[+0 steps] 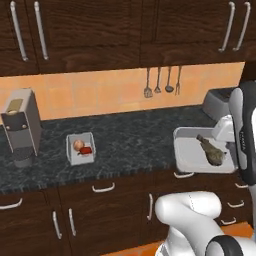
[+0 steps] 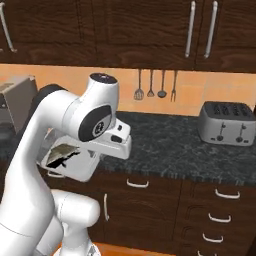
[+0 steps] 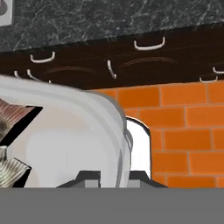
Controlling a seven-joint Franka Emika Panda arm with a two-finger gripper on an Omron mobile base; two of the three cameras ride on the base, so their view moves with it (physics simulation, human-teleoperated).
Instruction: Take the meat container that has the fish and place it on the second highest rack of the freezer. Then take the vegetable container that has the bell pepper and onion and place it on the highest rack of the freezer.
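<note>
Standing well apart: coffee machine (image 1: 21, 125); toaster (image 2: 225, 122); vegetable container (image 1: 81, 148).

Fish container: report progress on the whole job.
Done: the gripper is shut on the rim of the fish container, which is lifted past the counter edge. In hand: carrying it with the fish inside. Left: shelving it in the freezer, then the vegetable container, untouched on the counter.

My arm bends forward and down at the elbow. My gripper (image 3: 113, 177) is clamped tight, its two fingertips (image 3: 89, 176) pinching a rim.
</note>
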